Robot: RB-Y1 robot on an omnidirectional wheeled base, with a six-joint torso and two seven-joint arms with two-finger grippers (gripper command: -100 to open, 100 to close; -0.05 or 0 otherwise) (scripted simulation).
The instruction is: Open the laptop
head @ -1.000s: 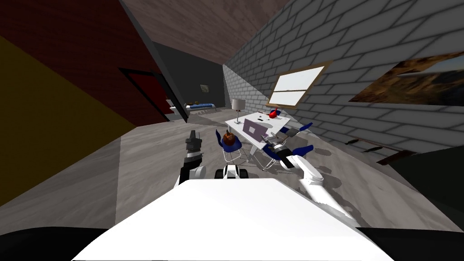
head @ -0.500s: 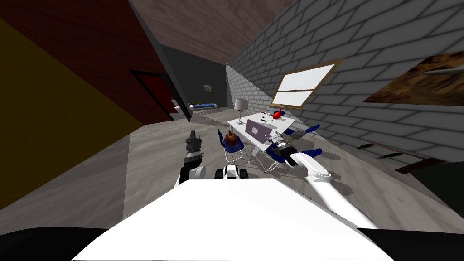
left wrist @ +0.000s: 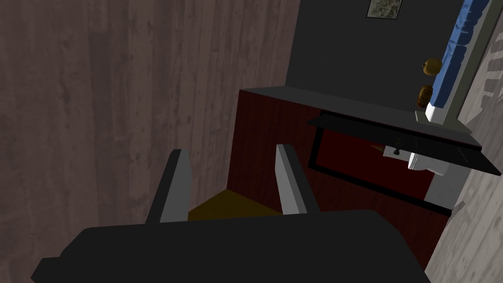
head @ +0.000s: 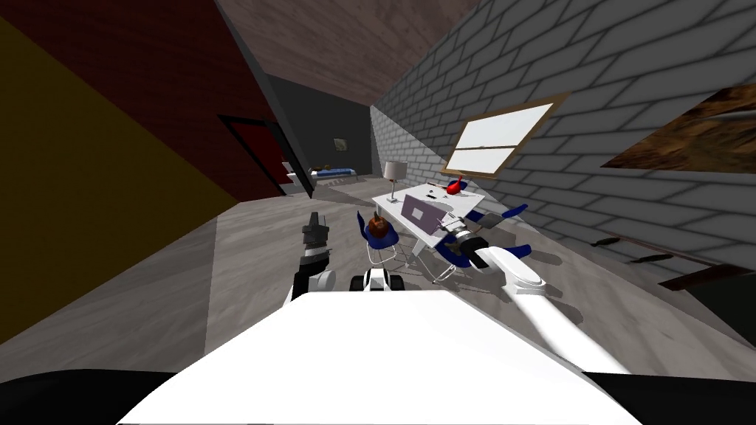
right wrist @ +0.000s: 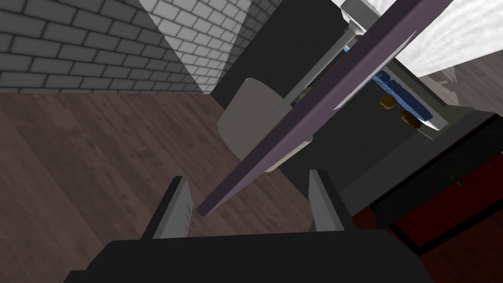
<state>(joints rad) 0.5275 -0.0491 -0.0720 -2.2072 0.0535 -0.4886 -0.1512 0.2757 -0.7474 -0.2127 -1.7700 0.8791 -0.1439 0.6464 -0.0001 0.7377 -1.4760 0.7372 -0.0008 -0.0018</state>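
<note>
The laptop (head: 419, 212) stands on the white table (head: 472, 198) with its purple-grey lid raised. My right gripper (head: 448, 227) is at the laptop's near right side. In the right wrist view the lid (right wrist: 314, 103) shows edge-on, running slantwise, and its near corner lies between the fingers of the right gripper (right wrist: 248, 178). The fingers stand apart and do not press it. My left gripper (head: 316, 221) is held up in front of my left shoulder, away from the table. The left gripper (left wrist: 231, 150) is open with nothing between its fingers.
A blue chair (head: 373, 240) with a brown-orange object (head: 378, 225) on it stands at the table's near left, with more blue chairs (head: 509, 214) on the right. A lamp (head: 395, 171) and a red object (head: 458, 186) are on the far end of the table.
My right arm has stretched a little further towards the laptop. The head view has rolled and shifted slightly. The left arm has not moved.
</note>
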